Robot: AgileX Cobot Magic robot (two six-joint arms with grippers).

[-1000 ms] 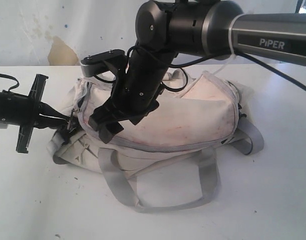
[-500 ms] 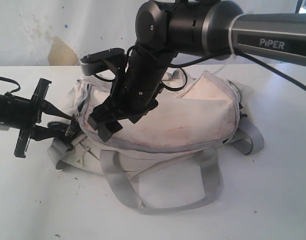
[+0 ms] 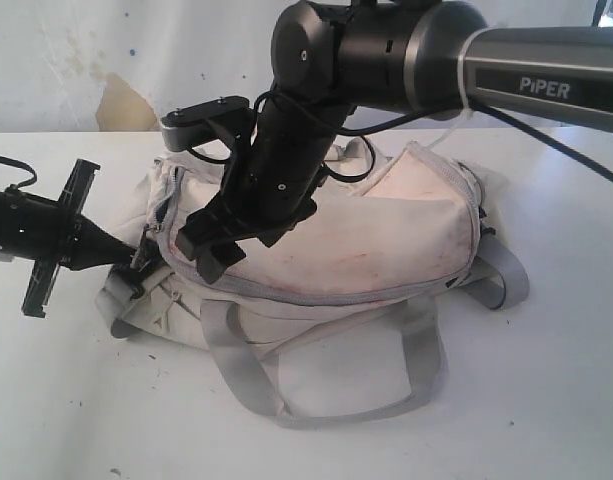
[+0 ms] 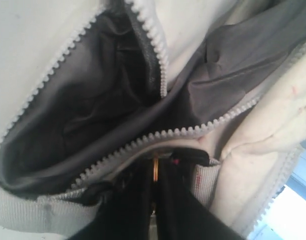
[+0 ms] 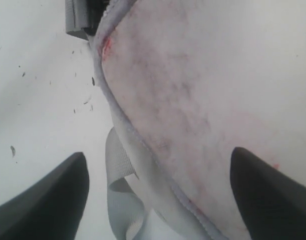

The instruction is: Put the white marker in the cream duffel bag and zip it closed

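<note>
Here, soft grubby cream duffel bag [image 3: 386, 240]; toothed zipper [image 4: 182, 132] gaping.

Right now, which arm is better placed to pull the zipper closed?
Left. The left gripper is shut at the end of the open zipper on the cream duffel bag, seemingly pinching the pull. The right gripper hangs open over the bag's top, gripping nothing.

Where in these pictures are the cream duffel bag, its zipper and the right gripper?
cream duffel bag [image 3: 386, 240]: exterior view, top flap fabric.
zipper [image 4: 192, 131]: left wrist view, open row of teeth.
right gripper [image 5: 158, 155]: right wrist view, midway between its open fingertips.
</note>
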